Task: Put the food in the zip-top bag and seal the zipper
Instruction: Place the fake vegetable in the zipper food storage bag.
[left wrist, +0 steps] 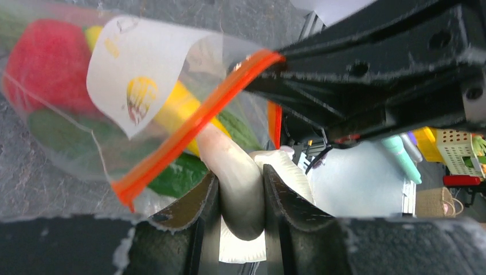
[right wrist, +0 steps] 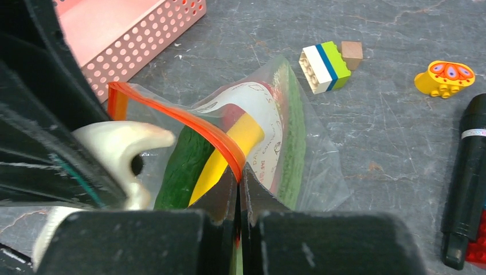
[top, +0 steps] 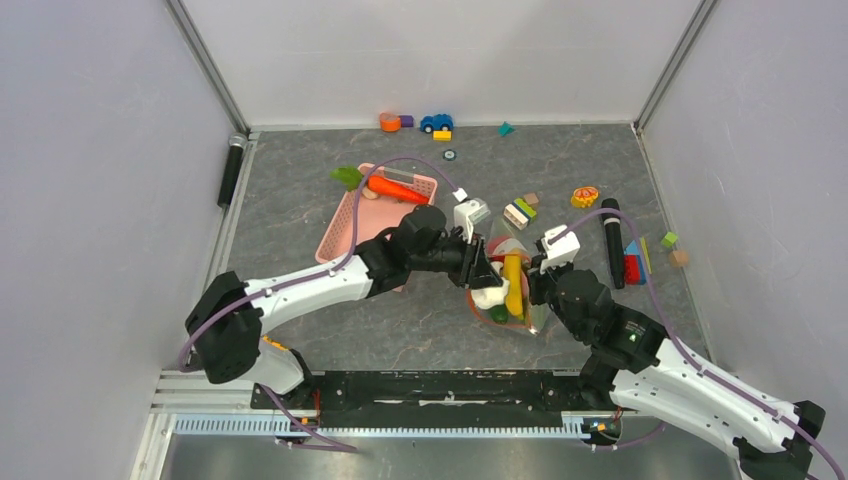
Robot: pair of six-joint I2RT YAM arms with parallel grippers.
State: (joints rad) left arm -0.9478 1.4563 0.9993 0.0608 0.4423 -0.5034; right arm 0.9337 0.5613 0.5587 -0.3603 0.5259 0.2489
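While the zip-top bag (top: 505,290) lies near the middle of the table (top: 300,215), between the 2 grippers, most of the food seems to be inside it already. Through the clear plastic the wrist views show a red tomato (left wrist: 49,66), a yellow banana (right wrist: 229,152) and 2 green cucumbers (right wrist: 183,163).

The left gripper (left wrist: 240,197) is clenched on a white mushroom (left wrist: 238,183), with 1 finger on each side of its stem. The mushroom sits right at the mouth of the bag, and I judge it is only partly inside. The right gripper (right wrist: 239,192) has its jaws pressed together on the orange-red zipper (right wrist: 189,123) and pinches 1 edge of the mouth, lifting it so that the opening stays wide.

In the top view, an orange carrot (top: 395,188) with green leaves rests across the rim of the pink basket (top: 345,225), at about 10 o'clock from the bag and well apart from it. So at least this 1 piece is not yet packed. I cannot see a pink piece clearly in any picture.

My judgement is that the filling step is well advanced but not finished: the mushroom must be released inside, and the carrot must be brought over. The zipper is fully open, so the sealing has not begun. The small slider knob I cannot find. Coloured blocks (right wrist: 326,66) and a black microphone (top: 611,240) lie from 1 to 3 o'clock of the bag and do not belong to the task.
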